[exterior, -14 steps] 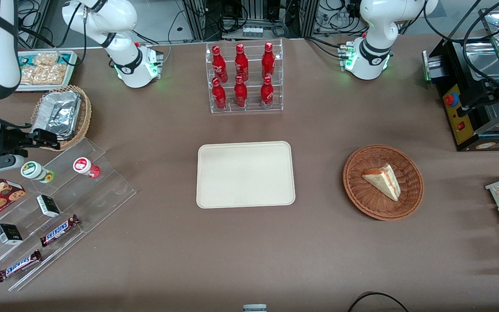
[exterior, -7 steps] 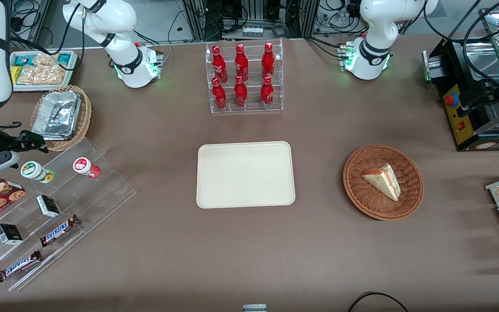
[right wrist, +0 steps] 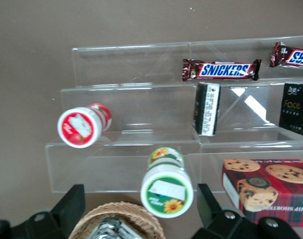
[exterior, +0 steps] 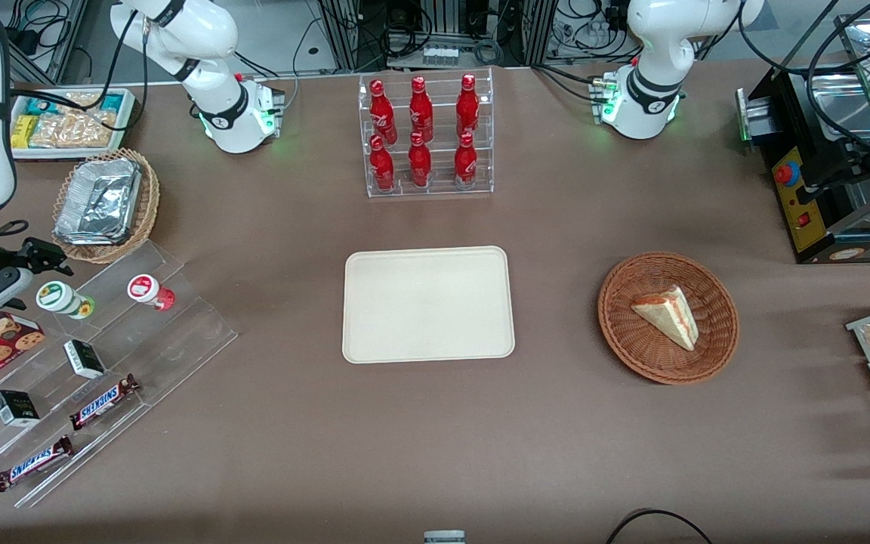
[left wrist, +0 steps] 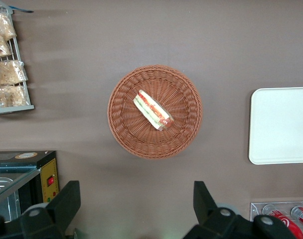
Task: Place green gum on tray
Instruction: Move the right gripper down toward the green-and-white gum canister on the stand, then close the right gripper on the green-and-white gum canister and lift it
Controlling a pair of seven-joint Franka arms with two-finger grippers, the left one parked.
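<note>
Right wrist view: jaws (right wrist: 141, 211) apart, green gum (right wrist: 166, 186) between them on the clear rack (right wrist: 126, 149) — lined up to grab; tray (exterior: 427, 304) well apart.

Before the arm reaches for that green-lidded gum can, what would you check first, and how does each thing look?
1. Claw open: ok, its two fingers stand apart.
2. Claw lined up with the green gum: ok, the can sits between the fingers in the wrist view.
3. Claw down at the can: not ok, nothing held yet; in the front view the claw lies just beside the green gum.
4. Red-lidded can out of the way: ok, it stands apart on the clear stepped shelf.
5. Tray free to receive it: ok, nothing lies on it.
</note>
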